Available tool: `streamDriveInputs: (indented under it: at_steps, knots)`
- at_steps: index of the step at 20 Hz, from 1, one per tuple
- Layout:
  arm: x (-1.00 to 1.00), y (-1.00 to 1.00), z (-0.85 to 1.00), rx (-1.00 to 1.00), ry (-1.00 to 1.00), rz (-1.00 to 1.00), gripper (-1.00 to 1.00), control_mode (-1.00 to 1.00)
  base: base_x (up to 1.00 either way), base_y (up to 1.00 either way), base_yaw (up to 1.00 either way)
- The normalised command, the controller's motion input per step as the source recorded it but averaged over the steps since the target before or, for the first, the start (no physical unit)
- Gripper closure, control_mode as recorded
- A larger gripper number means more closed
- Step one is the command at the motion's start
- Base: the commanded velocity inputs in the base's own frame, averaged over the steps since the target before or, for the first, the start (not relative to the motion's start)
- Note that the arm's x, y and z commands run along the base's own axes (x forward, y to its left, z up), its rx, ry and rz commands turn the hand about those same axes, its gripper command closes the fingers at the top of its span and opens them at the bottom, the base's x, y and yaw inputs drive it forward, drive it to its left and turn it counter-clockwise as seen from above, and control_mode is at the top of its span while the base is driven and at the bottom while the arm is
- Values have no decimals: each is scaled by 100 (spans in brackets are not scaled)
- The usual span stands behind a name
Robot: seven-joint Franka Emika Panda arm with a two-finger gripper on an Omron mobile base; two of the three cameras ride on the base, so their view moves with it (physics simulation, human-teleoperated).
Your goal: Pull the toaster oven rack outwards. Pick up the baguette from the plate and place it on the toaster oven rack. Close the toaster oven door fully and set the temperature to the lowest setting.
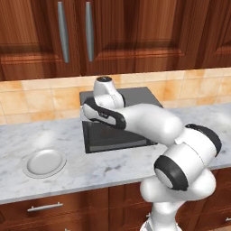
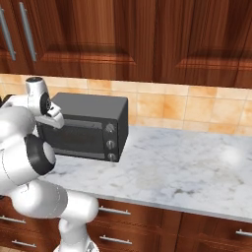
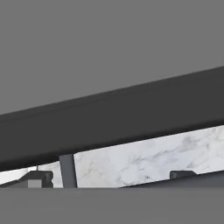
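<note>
The toaster oven [image 1: 135, 97] [image 2: 88, 103] stands at the back of the marble counter, largely behind my arm. In the right base view the toaster oven door [image 2: 74, 138] looks upright against the front, with three knobs [image 2: 110, 143] down its right side. The white plate [image 1: 43, 162] lies bare on the counter to the oven's left. The baguette and the toaster oven rack are hidden. My hand is at the oven's upper front left. In the hand view my gripper [image 3: 109, 178] is open with a grey bar between its tips, close against a grey oven surface and a dark band.
Wooden wall cabinets [image 1: 90, 36] hang above a tan tiled backsplash [image 2: 197, 110]. The marble counter [image 2: 187, 167] stretches wide to the oven's right. Drawer fronts [image 1: 45, 207] run below the counter's front edge.
</note>
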Motion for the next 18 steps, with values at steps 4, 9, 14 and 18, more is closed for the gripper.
streamDriveInputs:
  at_steps: [4, 9, 14, 18]
  knots:
    - [63, -21, 52, 0, -48, 23, -100, -100, 0, 0, 0]
    - [45, -12, 27, 0, -89, 23, -100, -100, 0, 0, 0]
    - [45, -10, 11, 0, -100, 23, -100, -100, 0, 0, 0]
    - [56, -1, 5, 0, -100, 29, -100, -100, 0, 0, 0]
